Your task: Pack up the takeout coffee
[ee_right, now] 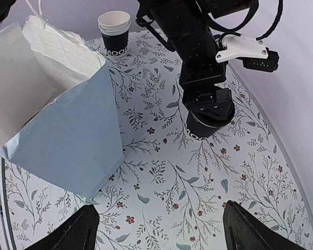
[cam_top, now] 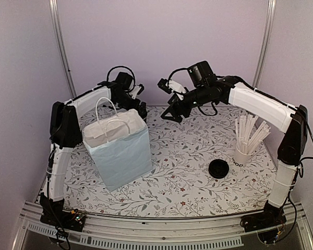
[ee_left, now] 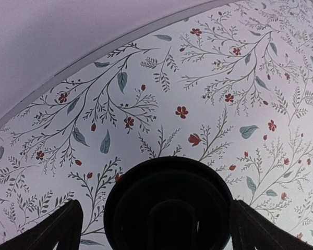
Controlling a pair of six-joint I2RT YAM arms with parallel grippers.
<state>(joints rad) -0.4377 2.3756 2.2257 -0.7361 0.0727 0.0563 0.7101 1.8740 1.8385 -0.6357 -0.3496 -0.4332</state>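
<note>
The takeout coffee [ee_right: 203,130], a small black cup with a black lid, stands on the floral table at the back. In the left wrist view the coffee [ee_left: 169,205] sits between my fingers, seen from above. My left gripper [ee_left: 155,207] is open and straddles its top, with a gap on the left side. The left gripper also shows in the top view [cam_top: 141,110] and in the right wrist view [ee_right: 206,101]. The pale-blue paper bag [cam_top: 120,151] stands open at the left and shows in the right wrist view [ee_right: 57,130]. My right gripper [ee_right: 159,211] is open and empty, and hovers above the table beside the bag; it is at the back centre in the top view [cam_top: 172,113].
A loose black lid [cam_top: 218,169] lies on the table at the front right. A white cup of wooden stirrers [cam_top: 245,151] stands behind it. A black cup topped with white lids stands at the back, beyond the bag. Walls close the back and sides.
</note>
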